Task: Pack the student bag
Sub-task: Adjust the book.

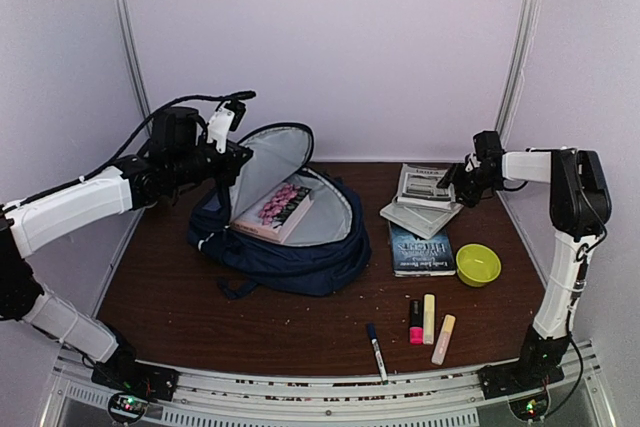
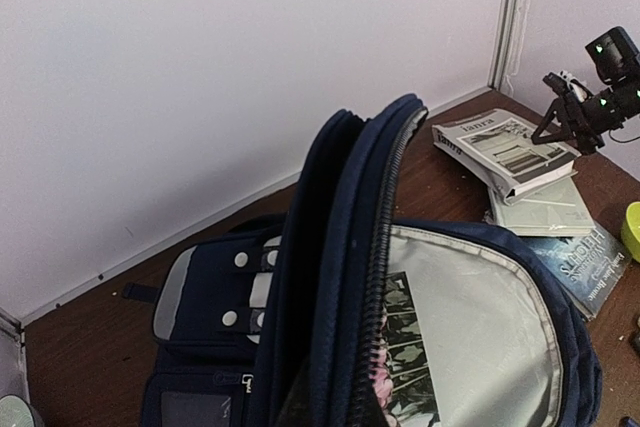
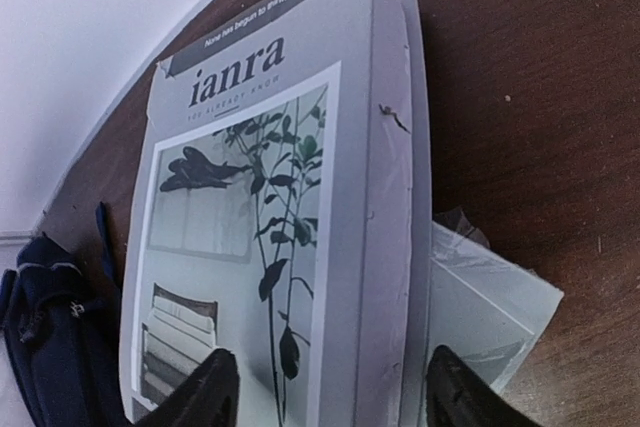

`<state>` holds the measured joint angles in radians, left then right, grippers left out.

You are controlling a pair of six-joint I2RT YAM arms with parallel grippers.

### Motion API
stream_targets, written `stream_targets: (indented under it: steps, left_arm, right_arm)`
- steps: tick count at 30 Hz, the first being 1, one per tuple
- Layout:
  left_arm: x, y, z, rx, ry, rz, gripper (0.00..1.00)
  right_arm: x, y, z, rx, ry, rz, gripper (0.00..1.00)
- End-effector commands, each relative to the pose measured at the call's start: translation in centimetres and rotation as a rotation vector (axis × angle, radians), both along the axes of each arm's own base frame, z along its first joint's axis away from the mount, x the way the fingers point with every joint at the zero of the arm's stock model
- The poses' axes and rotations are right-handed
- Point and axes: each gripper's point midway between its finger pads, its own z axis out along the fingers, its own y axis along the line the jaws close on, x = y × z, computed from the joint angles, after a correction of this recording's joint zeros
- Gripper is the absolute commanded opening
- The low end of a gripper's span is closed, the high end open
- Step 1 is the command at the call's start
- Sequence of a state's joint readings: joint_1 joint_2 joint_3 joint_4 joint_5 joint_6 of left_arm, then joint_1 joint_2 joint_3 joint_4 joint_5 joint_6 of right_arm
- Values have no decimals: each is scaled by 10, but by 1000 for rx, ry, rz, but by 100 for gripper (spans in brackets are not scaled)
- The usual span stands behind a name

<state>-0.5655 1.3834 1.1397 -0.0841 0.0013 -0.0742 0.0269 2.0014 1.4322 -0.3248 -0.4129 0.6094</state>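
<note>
Navy fabric: the student bag (image 1: 300,262) lies centre-left on the counter (image 1: 200,317), its flap raised and pinched by the closed left tool (image 1: 238,155). The right tool (image 3: 325,392), jaws apart, hovers over the grey "ianra" book (image 3: 260,247), frame right.

Mouth of student bag (image 1: 300,259) gapes up & to the right; flap stands up at back left, pinched by left gripper (image 1: 236,155), so no way in from that side; pink book (image 1: 277,209) takes left of the opening, grey lining bare beside it; right gripper (image 1: 453,183) hangs spread over top book (image 1: 425,183) of the stack just right of bag; only a narrow bare strip btwn bag & stack; green bowl (image 1: 478,264) & four markers (image 1: 429,318) crowd front right; tabletop (image 1: 170,297) at front left bare.
</note>
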Motion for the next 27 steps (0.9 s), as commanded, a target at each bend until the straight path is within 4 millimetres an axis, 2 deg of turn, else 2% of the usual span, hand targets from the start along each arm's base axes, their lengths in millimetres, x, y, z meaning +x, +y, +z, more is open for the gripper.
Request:
stream_targets:
  steps: [1, 9, 15, 20, 23, 27]
  left_arm:
    - [14, -3, 55, -114, -140, 16, 0]
    - [14, -5, 63, -109, -151, 5, 0]
    - [12, -1, 62, -88, -160, 12, 0]
    - [11, 1, 60, -86, -164, 17, 0]
    - [11, 1, 59, -83, -164, 18, 0]
    - [9, 4, 60, -76, -177, 25, 0]
  right_arm:
    - [-5, 6, -2, -3, -4, 29, 59]
    - [-23, 14, -15, 12, 24, 63, 36]
    - [-33, 20, -12, 5, 24, 93, 9]
    - [-45, 34, -4, 17, 15, 157, 0]
    - [-55, 49, 8, 41, -2, 210, 0]
    - [-81, 69, 17, 12, 18, 302, 0]
